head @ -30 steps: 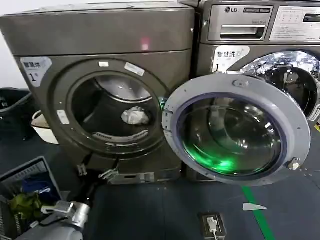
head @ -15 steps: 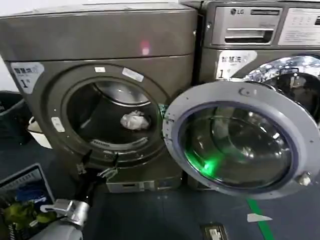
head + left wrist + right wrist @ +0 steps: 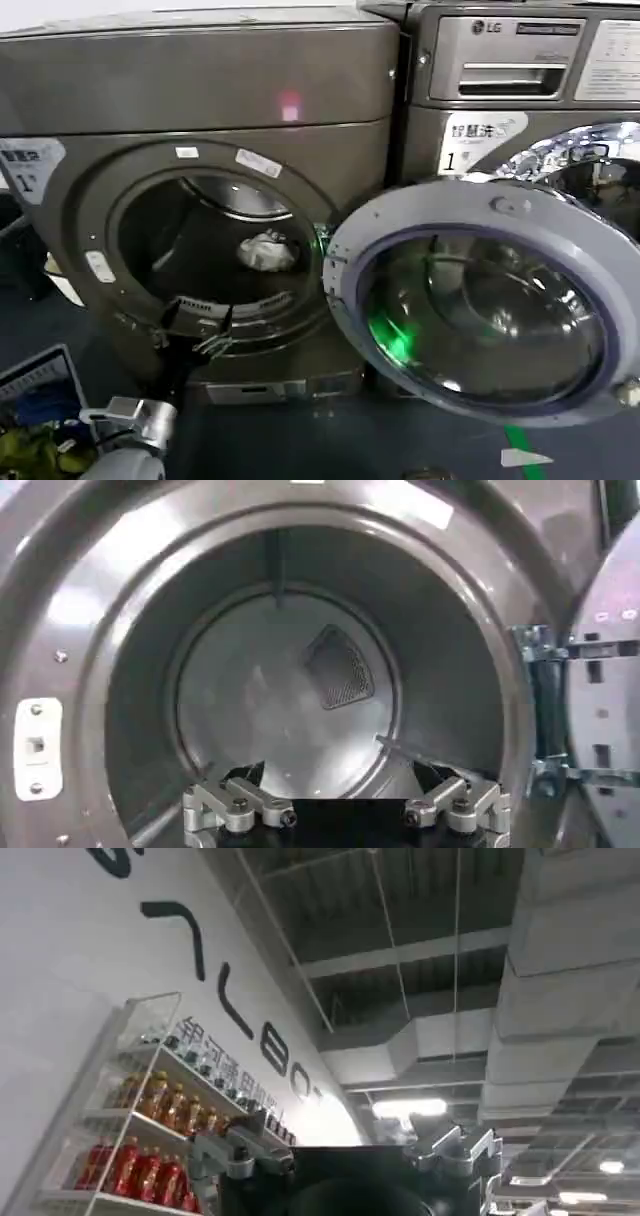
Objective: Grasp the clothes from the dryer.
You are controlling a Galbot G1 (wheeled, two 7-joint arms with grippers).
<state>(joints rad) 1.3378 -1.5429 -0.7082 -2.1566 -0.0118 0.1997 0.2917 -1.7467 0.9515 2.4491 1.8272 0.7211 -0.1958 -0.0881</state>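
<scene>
Standing with its round grey-rimmed glass door (image 3: 480, 310) swung fully open toward the robot's right, the large dark grey-brown metallic dryer (image 3: 200, 180) had its porthole clear, next to the LG machine with the control panel (image 3: 520, 80). Inside the dark steel drum (image 3: 290, 690), the clothes (image 3: 266, 252), a small white-grey crumpled wad of soft fabric, lay on the drum floor, toward the right side of the opening and deep in. Left gripper (image 3: 190, 328) sat at the lower lip of the porthole, fingers spread wide, nothing held, aimed into the drum. So the wad lay ahead, below and slightly right of it; no clear long axis. Left arm was far nearer. Right gripper (image 3: 345, 1158) pointed up at the ceiling, parted, empty, likely parked.
</scene>
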